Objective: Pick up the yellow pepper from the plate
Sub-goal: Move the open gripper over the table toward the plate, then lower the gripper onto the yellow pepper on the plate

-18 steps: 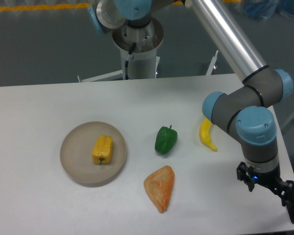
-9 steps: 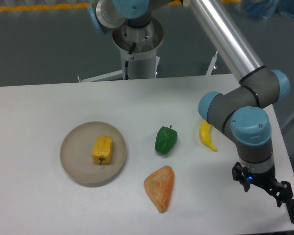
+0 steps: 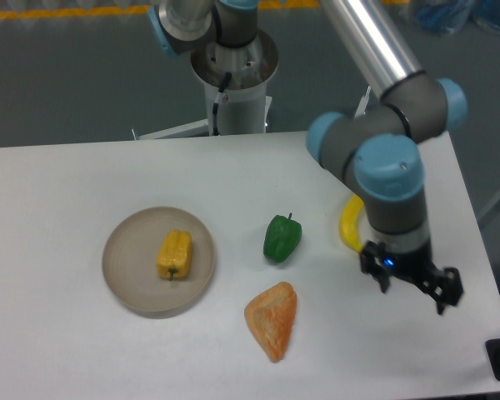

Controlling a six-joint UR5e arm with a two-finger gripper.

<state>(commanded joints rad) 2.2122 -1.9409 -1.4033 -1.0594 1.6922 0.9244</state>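
Observation:
The yellow pepper [image 3: 174, 254] lies in the middle of the round beige-grey plate [image 3: 127, 267] on the left of the white table. My gripper [image 3: 410, 283] hangs well above the table at the right, far from the plate, with its two black fingers [image 3: 375, 271] spread apart and nothing between them. The arm's wrist stands above it.
A green pepper [image 3: 282, 237] sits mid-table. An orange wedge-shaped piece [image 3: 272, 319] lies in front of it. A yellow banana [image 3: 348, 227] lies just left of the wrist, partly hidden by the arm. The robot base [image 3: 233, 75] stands behind the table's far edge.
The gripper and wrist have moved left and a little away from the table's right front corner, now close beside the banana. The pepper and plate have not moved.

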